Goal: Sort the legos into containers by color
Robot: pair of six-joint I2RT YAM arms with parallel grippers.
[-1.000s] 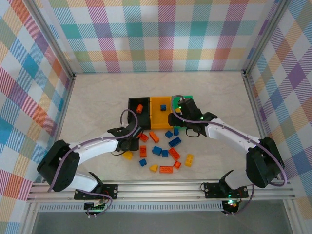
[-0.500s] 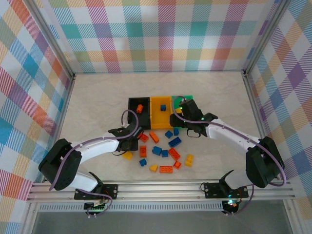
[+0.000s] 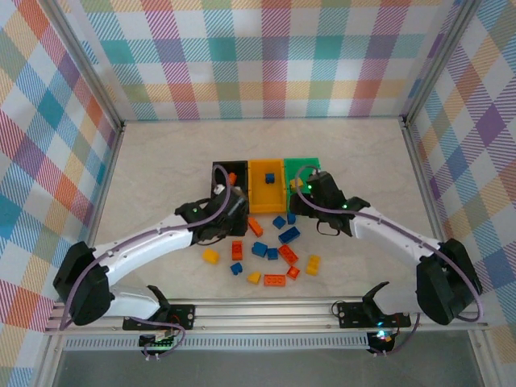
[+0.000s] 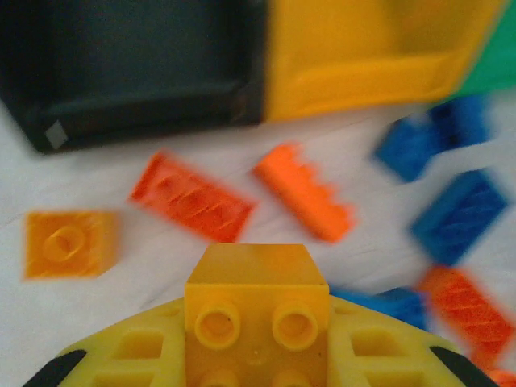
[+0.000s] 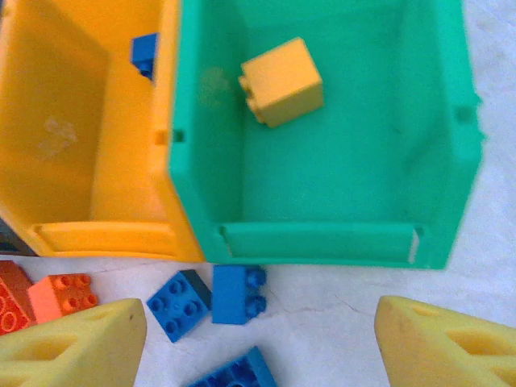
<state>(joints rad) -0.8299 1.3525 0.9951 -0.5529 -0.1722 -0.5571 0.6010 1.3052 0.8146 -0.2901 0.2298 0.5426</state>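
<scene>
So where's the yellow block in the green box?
In the right wrist view the yellow brick lies alone inside the green bin, toward its upper left corner, beside the wall touching the yellow-orange bin.

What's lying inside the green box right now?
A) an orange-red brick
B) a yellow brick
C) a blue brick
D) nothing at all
B: the right wrist view shows a single yellow brick lying inside the green bin, while the blue brick sits in the yellow-orange bin beside it.
</scene>
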